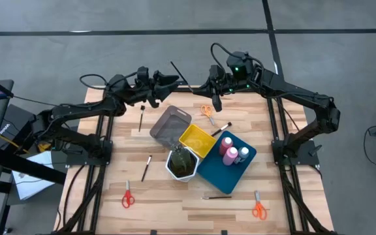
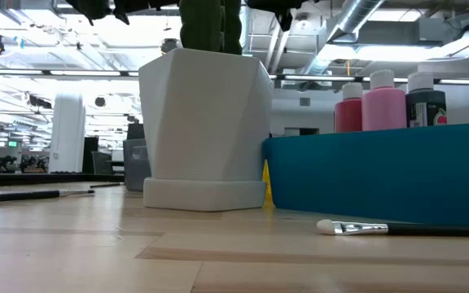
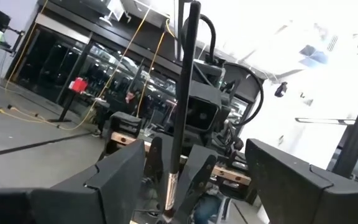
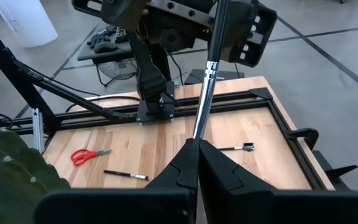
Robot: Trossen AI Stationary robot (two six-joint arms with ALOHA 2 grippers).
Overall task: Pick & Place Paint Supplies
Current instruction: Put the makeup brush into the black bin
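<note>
Both arms are reaching from the sides of the table to its far edge, where they are meeting above the wood. The right gripper (image 4: pixel 197 146) is pinching the lower end of a thin dark brush (image 4: pixel 207 93) between fully closed fingers, and the left gripper (image 1: pixel 164 83) is standing wide, its fingers flanking the same brush without pressing on it. Three pairs of scissors are lying about: a red pair (image 1: pixel 128 198) and an orange pair (image 1: pixel 259 207) near the front edge, another orange pair (image 1: pixel 207 113) far back. Four more brushes are resting on the table, one (image 1: pixel 217 196) in front, one (image 1: pixel 146 167) at mid-table, one (image 1: pixel 220 128) by the yellow tray (image 1: pixel 196 139), one (image 1: pixel 141 117) farther back. Three bottles are standing in the blue tray (image 1: pixel 224 175) – two pink bottles (image 1: pixel 229 150) and a dark white-capped bottle (image 1: pixel 244 154). The held brush is slim and black with a silver band – it is slanting upward.
</note>
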